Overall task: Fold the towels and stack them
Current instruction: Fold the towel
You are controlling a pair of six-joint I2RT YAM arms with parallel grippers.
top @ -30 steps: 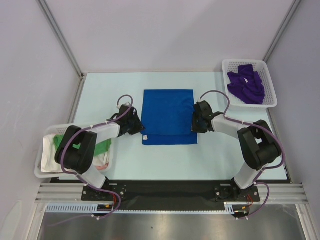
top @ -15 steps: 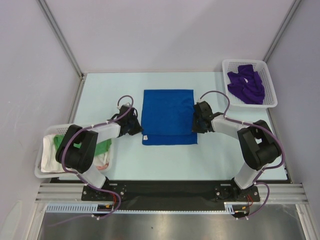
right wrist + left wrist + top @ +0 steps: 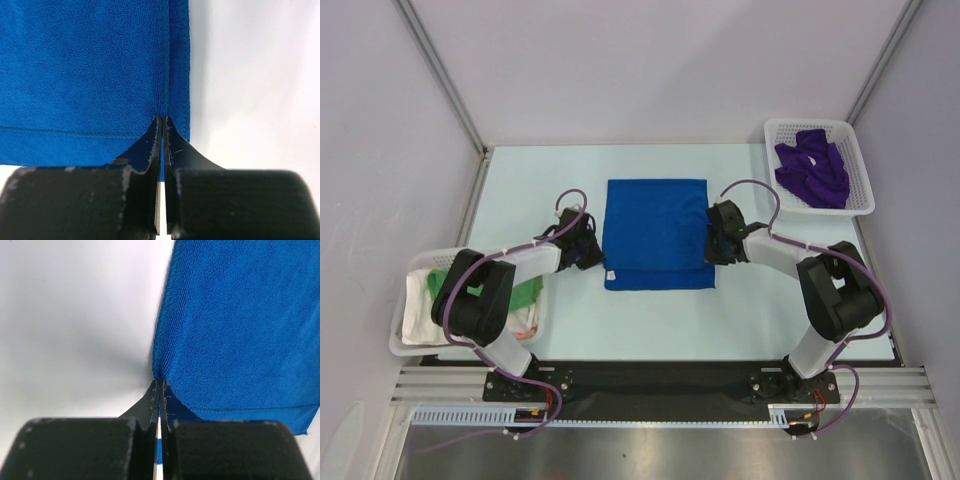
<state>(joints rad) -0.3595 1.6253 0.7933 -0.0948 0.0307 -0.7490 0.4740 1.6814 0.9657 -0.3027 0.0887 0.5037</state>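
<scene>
A blue towel [image 3: 656, 232] lies flat in the middle of the table, its far part folded over so a lower layer shows along the front. My left gripper [image 3: 597, 247] is shut on the towel's left edge [image 3: 161, 375]. My right gripper [image 3: 711, 243] is shut on the towel's right edge [image 3: 163, 112]. Both wrist views show the fingertips pinched together with blue cloth between them. Both grippers sit low at the table surface.
A white basket [image 3: 855, 160] with several purple towels [image 3: 812, 168] stands at the back right. Another white basket [image 3: 405, 320] with green and white cloths sits at the front left, beside my left arm.
</scene>
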